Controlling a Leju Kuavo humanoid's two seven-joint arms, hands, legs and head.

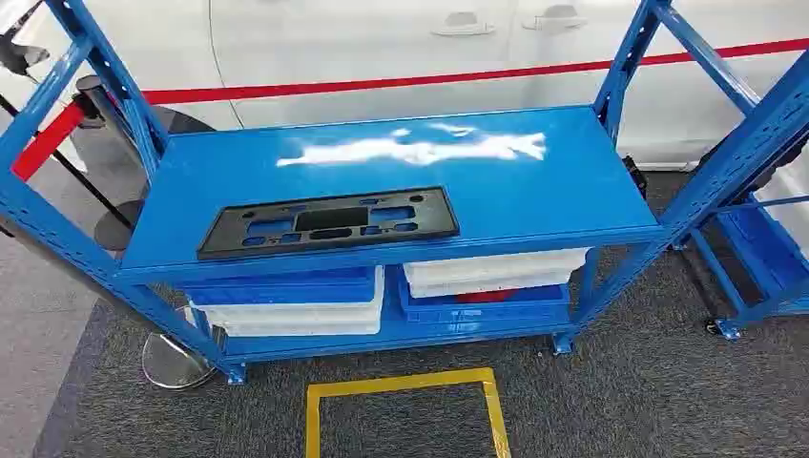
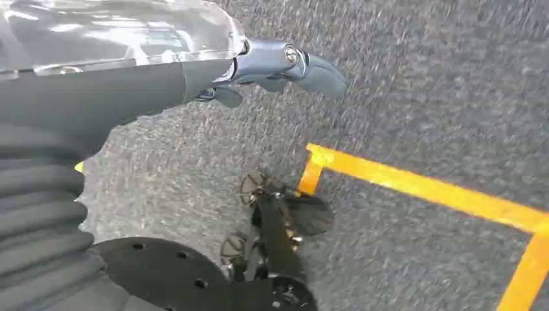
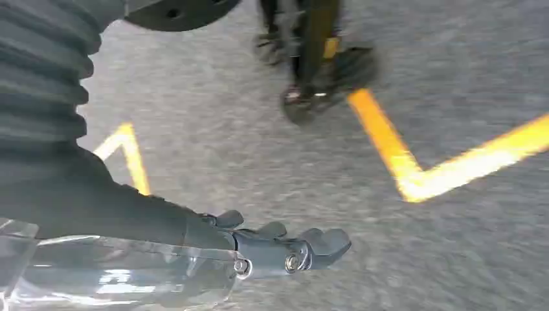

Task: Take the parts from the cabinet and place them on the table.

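Left hand [image 2: 285, 68]: hanging above grey carpet [image 2: 421, 84], holding nothing; fingers extended and lying close together, not curled, touching no object. Right hand [image 3: 291, 249]: likewise hanging above the carpet, holding nothing; fingers extended side by side, slightly bent, free of any contact. Yellow floor tape [image 2: 414, 184] on the carpet near each hand, forming corner marks; blurred in the right wrist view.

Head view: yellow tape square [image 1: 401, 386] on the carpet just in front of the blue cabinet [image 1: 401, 248]. Black flat part [image 1: 329, 221], rectangular with several cut-outs, lying flat on the cabinet's top shelf, toward the front edge and left of centre, slightly skewed to that edge. Remainder of the top shelf showing a bright glare patch. Lower shelf: stacked blue and white bins [image 1: 286, 301] on the left, white and blue bins [image 1: 491, 281] on the right, a red item partly visible inside the right stack, identity not discernible. White car body [image 1: 382, 48] with a red stripe behind the cabinet. Second blue rack [image 1: 763, 219] at far right. Round metal base [image 1: 176, 363] on the floor by the cabinet's left front leg.
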